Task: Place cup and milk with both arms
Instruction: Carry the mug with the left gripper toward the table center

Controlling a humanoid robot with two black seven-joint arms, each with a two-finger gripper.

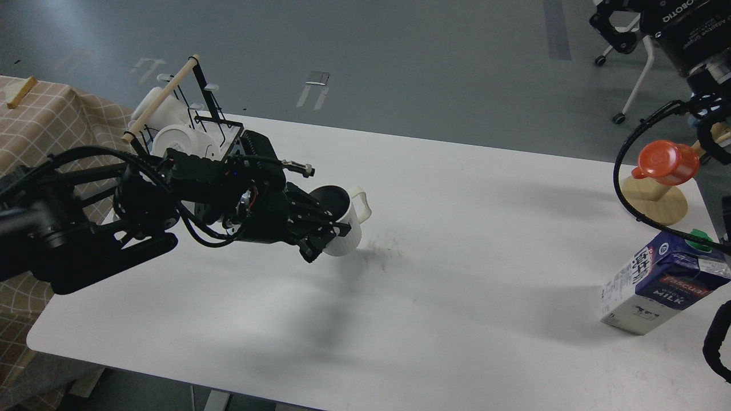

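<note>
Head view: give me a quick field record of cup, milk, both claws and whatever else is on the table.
cup: cream ribbed mug, held in left claw, over the table's middle-left
left claw: shut on the cup's wall
milk: navy-white carton, green cap, at the table's right edge
right claw: partly in view, top right
table: white
rack: far left corner, holds white mugs
orange-red cup: upside down on wooden stand, far right
</note>
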